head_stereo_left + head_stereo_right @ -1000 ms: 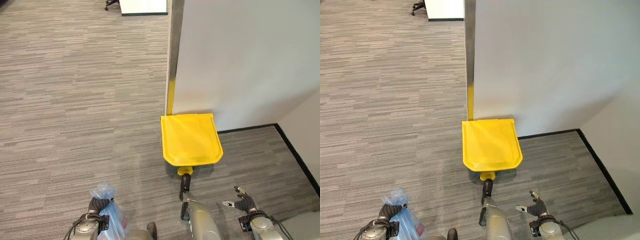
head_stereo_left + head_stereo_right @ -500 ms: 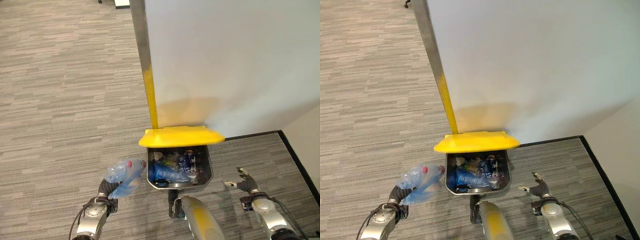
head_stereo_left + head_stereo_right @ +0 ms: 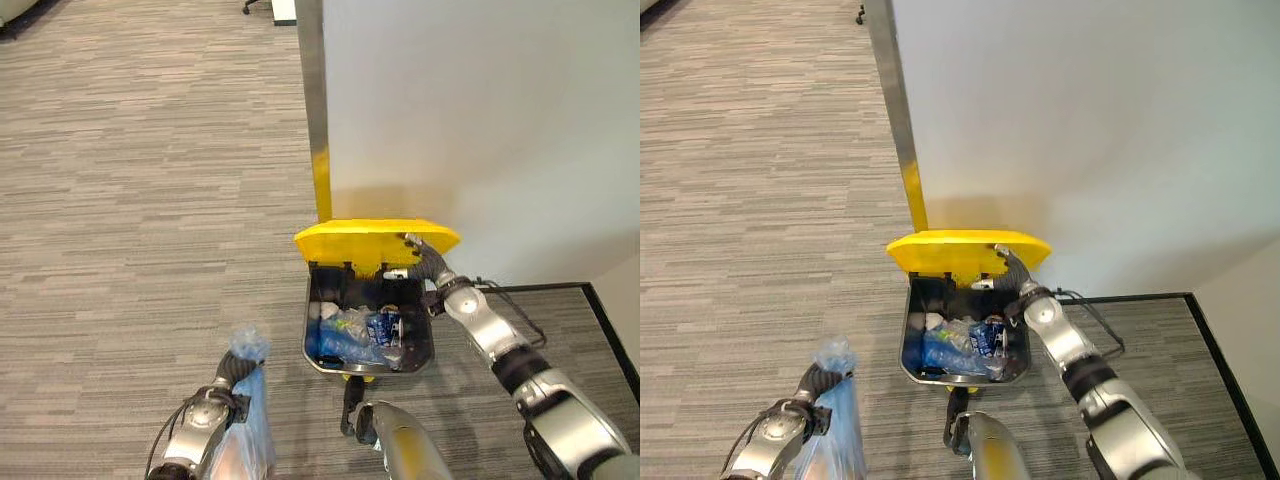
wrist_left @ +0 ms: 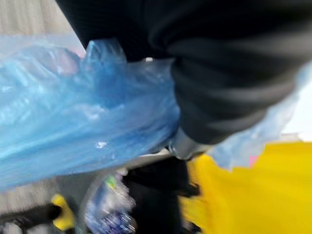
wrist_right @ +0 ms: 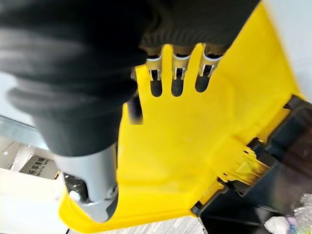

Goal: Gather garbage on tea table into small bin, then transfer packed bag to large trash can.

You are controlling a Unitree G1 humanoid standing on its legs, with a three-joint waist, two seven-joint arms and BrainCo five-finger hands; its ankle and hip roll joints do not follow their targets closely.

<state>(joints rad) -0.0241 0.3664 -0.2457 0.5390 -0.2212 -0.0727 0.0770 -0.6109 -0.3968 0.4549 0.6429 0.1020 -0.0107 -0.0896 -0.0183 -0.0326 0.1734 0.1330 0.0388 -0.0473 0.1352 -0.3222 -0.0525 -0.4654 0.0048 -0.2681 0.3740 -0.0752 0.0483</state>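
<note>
The large trash can [image 3: 316,340] stands against the wall with its yellow lid [image 3: 375,240] raised, and bottles and wrappers lie inside. My right hand [image 3: 422,262] reaches to the lid's front edge, and in the right wrist view its straight fingers [image 5: 175,73] lie flat against the yellow lid [image 5: 195,146]. My left hand [image 3: 225,375] is low and to the left of the can, shut on the neck of a blue plastic bag [image 3: 252,410] that hangs beside it. The same bag [image 4: 73,126] bunches close against the hand in the left wrist view.
A white wall panel [image 3: 480,110] with a metal edge post [image 3: 312,90] rises behind the can. A black baseboard [image 3: 545,287] runs along the wall to the right. Grey carpet [image 3: 130,200] spreads out to the left.
My right hand has come up from low on the right to the raised lid. The left hand and bag have moved but are still at lower left. The camera shifted.
</note>
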